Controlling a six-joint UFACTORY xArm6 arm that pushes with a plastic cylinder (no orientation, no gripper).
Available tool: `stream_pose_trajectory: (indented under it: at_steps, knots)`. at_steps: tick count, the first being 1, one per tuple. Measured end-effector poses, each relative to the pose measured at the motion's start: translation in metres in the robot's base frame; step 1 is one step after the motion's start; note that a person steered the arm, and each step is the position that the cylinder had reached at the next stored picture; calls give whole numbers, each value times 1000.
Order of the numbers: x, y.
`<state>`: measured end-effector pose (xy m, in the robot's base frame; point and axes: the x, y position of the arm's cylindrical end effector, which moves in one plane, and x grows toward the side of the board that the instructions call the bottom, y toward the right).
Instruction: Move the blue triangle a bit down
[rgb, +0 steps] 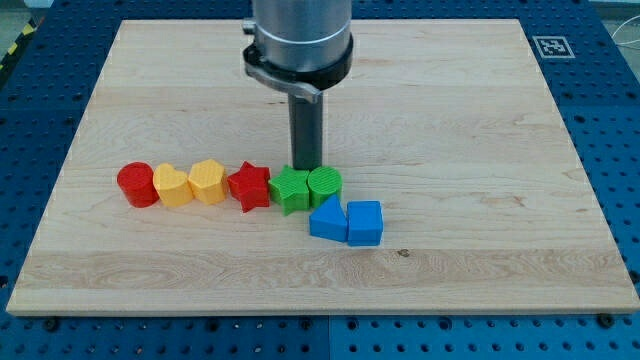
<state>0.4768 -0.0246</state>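
The blue triangle (326, 220) lies on the wooden board, right of centre and toward the view's bottom, touching a blue cube (365, 222) on its right. My tip (306, 166) is at the end of the dark rod, just above the green star (291, 189) and the green cylinder (325, 186). The tip stands above and slightly left of the blue triangle, with the two green blocks between them. The very end of the tip is partly hidden behind the green blocks.
A row runs leftward from the green blocks: a red star (249, 186), a yellow hexagon (208, 181), a yellow heart (174, 186) and a red cylinder (136, 185). The wooden board (480, 120) sits on a blue perforated table, with a marker tag (553, 46) at its top right corner.
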Motion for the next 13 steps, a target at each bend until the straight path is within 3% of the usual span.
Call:
stream_pose_trajectory:
  at_steps: [3,4,6,7,9,13]
  knots:
    - [54,-27]
    - [43,-27]
    - [-31,-10]
    - [-47,9]
    - [-10,47]
    - [69,21]
